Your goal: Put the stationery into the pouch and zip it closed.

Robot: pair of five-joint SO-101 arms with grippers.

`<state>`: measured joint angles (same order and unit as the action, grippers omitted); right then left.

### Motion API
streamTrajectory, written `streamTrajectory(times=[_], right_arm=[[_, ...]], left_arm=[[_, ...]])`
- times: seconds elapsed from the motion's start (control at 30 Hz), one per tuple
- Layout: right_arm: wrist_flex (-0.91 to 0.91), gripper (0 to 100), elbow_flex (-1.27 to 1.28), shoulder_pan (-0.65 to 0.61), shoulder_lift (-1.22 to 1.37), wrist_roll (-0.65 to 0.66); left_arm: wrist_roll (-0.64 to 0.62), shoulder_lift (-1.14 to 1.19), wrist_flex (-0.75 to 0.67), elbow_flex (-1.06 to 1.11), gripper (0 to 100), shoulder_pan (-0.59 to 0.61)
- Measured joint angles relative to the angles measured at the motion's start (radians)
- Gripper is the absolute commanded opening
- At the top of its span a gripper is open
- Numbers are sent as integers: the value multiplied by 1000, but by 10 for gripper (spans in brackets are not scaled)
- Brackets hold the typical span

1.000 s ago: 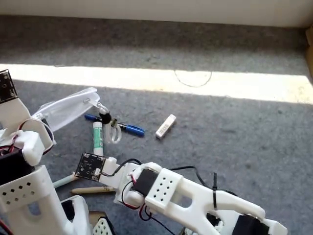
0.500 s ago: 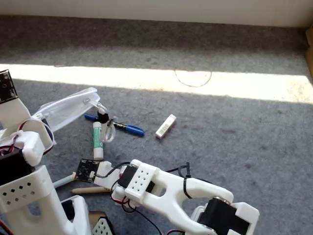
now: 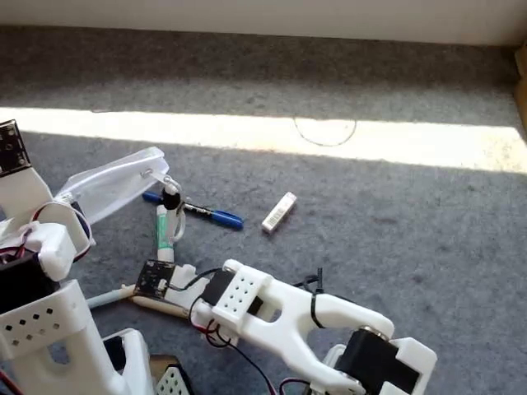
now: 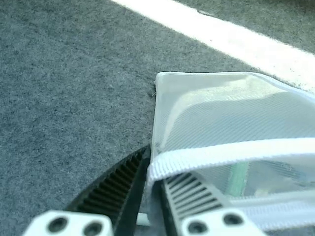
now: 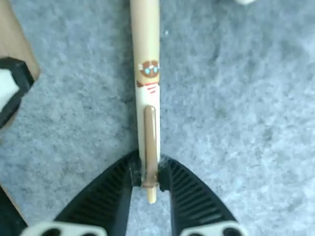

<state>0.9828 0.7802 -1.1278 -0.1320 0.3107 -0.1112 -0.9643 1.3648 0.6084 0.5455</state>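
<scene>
High view
- Count: two arms, one pouch (image 3: 115, 183), five loose pieces of stationery.
- Pouch: see-through, held up off the grey desk (image 3: 395, 247) by the left arm (image 3: 37, 247), with its zip pull (image 3: 170, 200) hanging at the free end.
- Stationery: a blue pen (image 3: 210, 216) and a green-and-white glue stick (image 3: 165, 234) lie just under the zip pull. A small white block (image 3: 279, 211) lies apart from them, on the blue pen's far side. A beige pen (image 3: 165, 305) and a pale pen (image 3: 105, 298) lie near the arms' bases.
- In the way: the right arm (image 3: 272, 309) stretches over the beige pen, and its wrist covers the grip.
- Around: a sunlit strip (image 3: 412, 144) crosses the desk, with a thin wire loop (image 3: 325, 132) on it.
- Change: the right arm's forearm has drawn back toward its base since a second ago. The beige pen now lies higher in the picture and slanted.

Left wrist view
- Left hand (image 4: 153, 167): pressed together on the pouch's white woven edge (image 4: 221, 155).
- Pouch: hangs beyond the fingers, and the green glue stick shows through its mesh.

Right wrist view
- Right hand (image 5: 147, 174): pinching the beige pen at its clip end, one black finger (image 5: 120, 184) on each side.
- Beige pen: one, lying on the desk and pointing away from the hand, with a small cartoon figure printed on it.
- Around: a brown flat piece (image 5: 10, 44) at the edge.
</scene>
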Motion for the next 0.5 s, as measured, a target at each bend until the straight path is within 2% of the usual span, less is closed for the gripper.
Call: streamTrajectory(times=[0.33,0.5], right_arm=[[199,5,2,75,-250,127],[281,5,2,186,-353,186]], left_arm=[[0,0,0,0,7,0],[0,9,0,-18,7,0]])
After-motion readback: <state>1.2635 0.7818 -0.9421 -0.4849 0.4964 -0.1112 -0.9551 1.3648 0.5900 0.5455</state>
